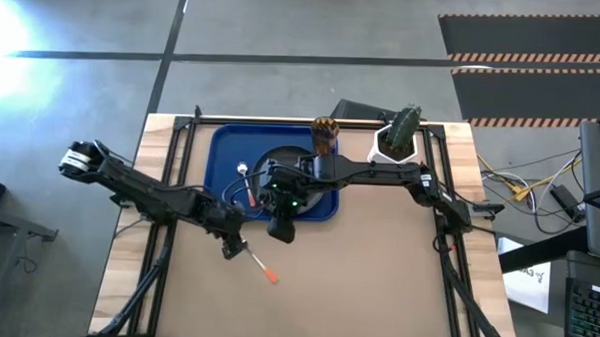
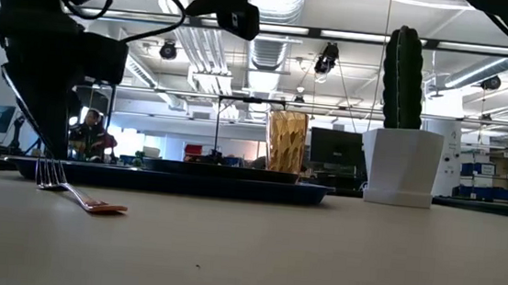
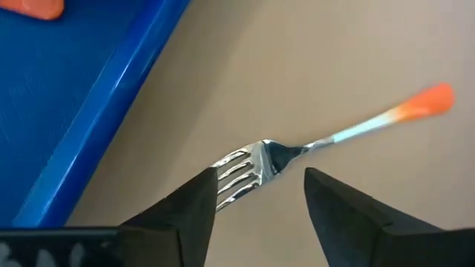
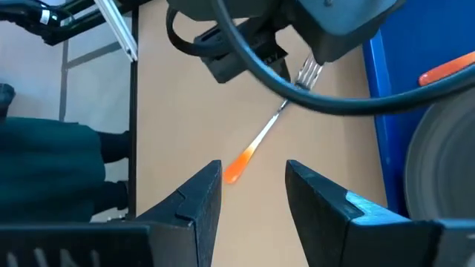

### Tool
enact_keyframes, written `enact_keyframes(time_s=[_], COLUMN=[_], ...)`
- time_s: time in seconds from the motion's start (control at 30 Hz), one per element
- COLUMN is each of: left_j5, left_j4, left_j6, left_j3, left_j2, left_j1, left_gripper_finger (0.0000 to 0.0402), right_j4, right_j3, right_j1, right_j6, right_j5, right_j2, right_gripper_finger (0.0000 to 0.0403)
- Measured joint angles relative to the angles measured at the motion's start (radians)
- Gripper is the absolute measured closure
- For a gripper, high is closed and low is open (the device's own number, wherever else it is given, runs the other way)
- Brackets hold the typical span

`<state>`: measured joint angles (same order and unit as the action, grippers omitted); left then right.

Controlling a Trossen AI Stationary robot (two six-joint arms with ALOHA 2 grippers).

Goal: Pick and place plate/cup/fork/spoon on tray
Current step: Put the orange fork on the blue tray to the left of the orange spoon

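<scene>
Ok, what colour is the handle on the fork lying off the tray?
The fork has silver tines and an orange-tipped handle, clearest in the left wrist view, lying on the table beside the blue tray.

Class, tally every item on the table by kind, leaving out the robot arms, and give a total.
tray: 1
plate: 1
cup: 1
fork: 1
spoon: 1
potted cactus: 1
Total: 6

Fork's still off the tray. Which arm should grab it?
Left. Its open hand is already over the fork, fingers either side of the tines, on the table beside the tray. The right hand is open too, but sits at the tray's edge, farther from the fork.
</scene>
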<state>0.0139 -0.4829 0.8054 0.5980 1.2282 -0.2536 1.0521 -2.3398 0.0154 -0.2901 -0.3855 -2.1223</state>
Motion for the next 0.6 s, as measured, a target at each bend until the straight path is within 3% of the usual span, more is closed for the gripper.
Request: enact_keyframes(time_s=[0.23, 0.47, 0.6], left_j5=[0.001, 0.002, -0.021], left_j4=[-0.013, -0.170, -0.135], left_j6=[0.080, 0.082, 0.081], left_j3=[0.013, 0.014, 0.014], left_j2=[-0.047, -0.068, -0.068], left_j1=[0.055, 0.084, 0.084], left_gripper_finger=[0.0205, 0.0217, 0.0223], right_j4=[-0.001, -0.001, -0.003], right_j3=[0.000, 0.000, 0.000], right_j1=[0.000, 0.000, 0.000], right_j6=[0.002, 0.002, 0.002], right_j5=[-0.001, -0.008, -0.008], right_j2=[0.000, 0.000, 0.000], right_gripper_finger=[0.0264, 0.0264, 0.0264])
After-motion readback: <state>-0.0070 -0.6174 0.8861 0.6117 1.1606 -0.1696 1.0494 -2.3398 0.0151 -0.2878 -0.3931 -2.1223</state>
